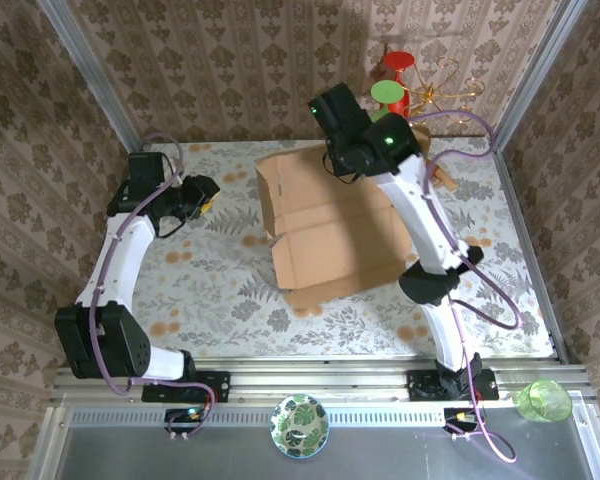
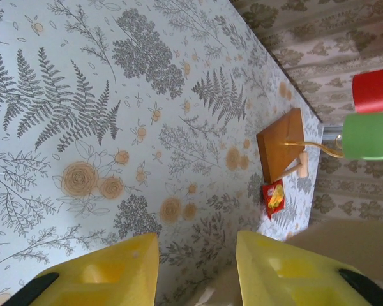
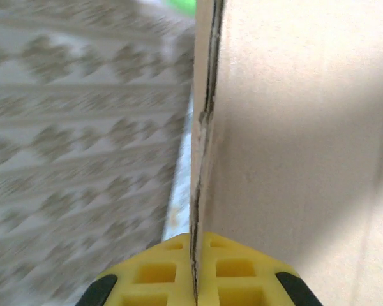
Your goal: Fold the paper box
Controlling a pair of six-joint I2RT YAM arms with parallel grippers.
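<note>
The paper box (image 1: pixel 330 230) is a large light-brown cardboard piece lying partly folded in the middle of the table, its flaps spread toward the front. My right gripper (image 1: pixel 342 165) is at the box's far edge. In the right wrist view the yellow jaws are shut on a raised cardboard panel (image 3: pixel 293 127), and my right gripper (image 3: pixel 195 239) pinches its edge. My left gripper (image 1: pixel 206 196) hovers left of the box, apart from it. In the left wrist view my left gripper (image 2: pixel 198 239) is open with nothing held; a blurred beige part of the paper box (image 2: pixel 351 239) shows at lower right.
A reddish-brown wooden board (image 2: pixel 281 143) and a small red packet (image 2: pixel 273 196) lie at the far right of the table. A red goblet and a green goblet are at the back, by a gold wire stand. A green cup (image 1: pixel 543 400) and a patterned plate (image 1: pixel 299 423) sit by the near rail.
</note>
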